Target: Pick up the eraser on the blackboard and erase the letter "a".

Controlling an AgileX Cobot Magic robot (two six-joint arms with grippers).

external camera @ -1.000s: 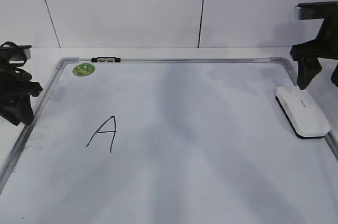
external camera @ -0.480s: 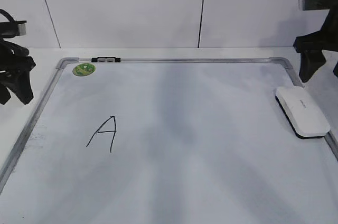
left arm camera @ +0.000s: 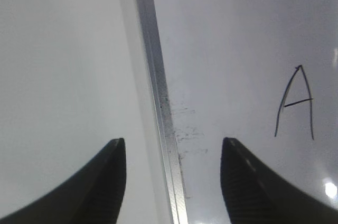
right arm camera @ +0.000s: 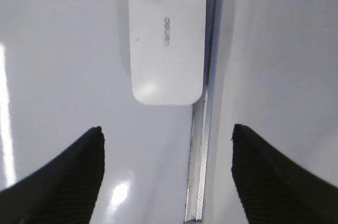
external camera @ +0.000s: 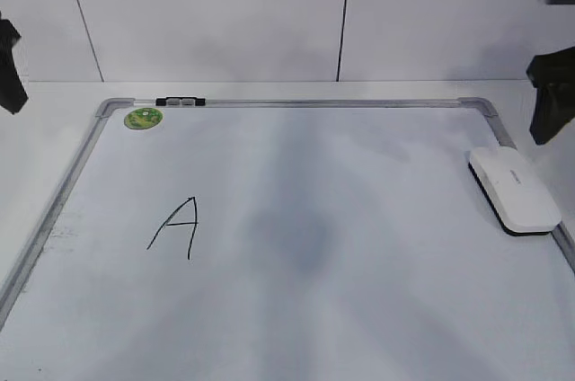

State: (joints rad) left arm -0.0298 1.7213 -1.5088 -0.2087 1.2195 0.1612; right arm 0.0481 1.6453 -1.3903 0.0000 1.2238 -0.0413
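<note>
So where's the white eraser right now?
The eraser lies flat at the right edge of the whiteboard in the exterior view, right beside the frame, with the right claw open above it.

Left gripper [left arm camera: 173,155] spread wide, empty, astride blackboard [left arm camera: 237,34] frame edge; capital "A" [left arm camera: 296,102] right.

Cut off by the bottom edge and right side of the exterior view: large white dry-erase blackboard with silver-grey frame [external camera: 296,103]. Only slivers showing at that view's borders: black left end effector [external camera: 9,65], black right end effector [external camera: 550,98]. Cropped at the top of the right wrist view: white rounded plastic eraser [right arm camera: 166,39].
</note>
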